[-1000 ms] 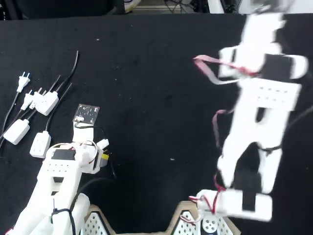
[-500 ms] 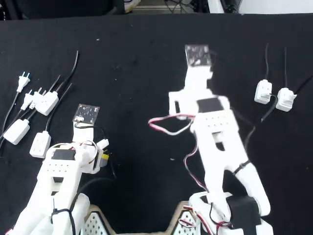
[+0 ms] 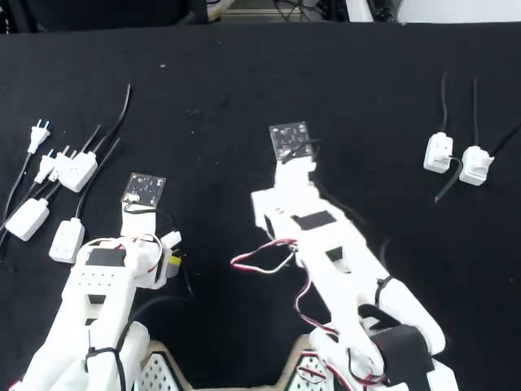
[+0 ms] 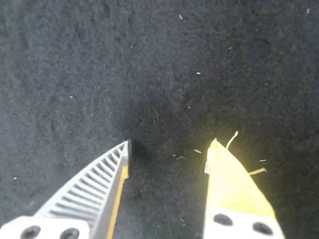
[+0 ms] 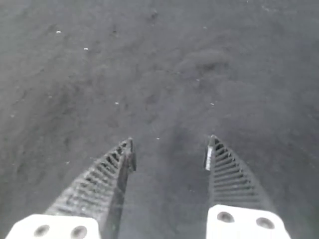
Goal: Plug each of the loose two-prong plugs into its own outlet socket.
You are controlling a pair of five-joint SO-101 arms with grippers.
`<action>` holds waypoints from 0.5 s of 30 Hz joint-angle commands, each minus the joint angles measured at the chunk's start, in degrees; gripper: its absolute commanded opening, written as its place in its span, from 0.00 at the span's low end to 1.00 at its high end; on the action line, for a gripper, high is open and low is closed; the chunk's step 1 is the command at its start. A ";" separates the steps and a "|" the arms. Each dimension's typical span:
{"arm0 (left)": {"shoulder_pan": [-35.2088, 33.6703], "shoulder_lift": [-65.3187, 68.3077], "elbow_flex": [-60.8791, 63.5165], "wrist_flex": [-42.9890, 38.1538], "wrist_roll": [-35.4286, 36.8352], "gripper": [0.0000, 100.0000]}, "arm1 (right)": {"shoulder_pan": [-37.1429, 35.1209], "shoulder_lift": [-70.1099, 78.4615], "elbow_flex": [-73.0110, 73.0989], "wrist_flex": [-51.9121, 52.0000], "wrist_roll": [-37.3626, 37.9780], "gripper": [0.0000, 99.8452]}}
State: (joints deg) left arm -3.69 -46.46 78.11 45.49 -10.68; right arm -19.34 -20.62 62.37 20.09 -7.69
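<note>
the left gripper is spread wide over the bare black table, with nothing between its fingers. the right gripper is the same. in the high view the plugs and sockets lie near the left arm, beside its gripper and apart from it. two more corded white pieces lie well apart from the right gripper.

Left arm cut off at the lower edge, left-hand cords running off the side edge, right-hand white blocks too small to tell plug from socket.
</note>
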 commanded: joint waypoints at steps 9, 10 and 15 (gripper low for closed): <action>-11.21 -0.62 -24.22 14.59 -6.59 0.25 | -1.49 -2.51 -0.48 1.67 6.68 0.21; -13.32 -0.62 -26.59 15.91 -7.82 0.25 | -1.49 -2.51 -0.48 1.67 6.68 0.21; -23.52 0.09 -33.36 21.71 -21.01 0.25 | -1.49 -2.51 -0.48 1.67 6.68 0.21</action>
State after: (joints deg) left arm -19.69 -46.20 52.18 63.87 -22.02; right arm -20.22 -20.62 62.37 21.41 -1.45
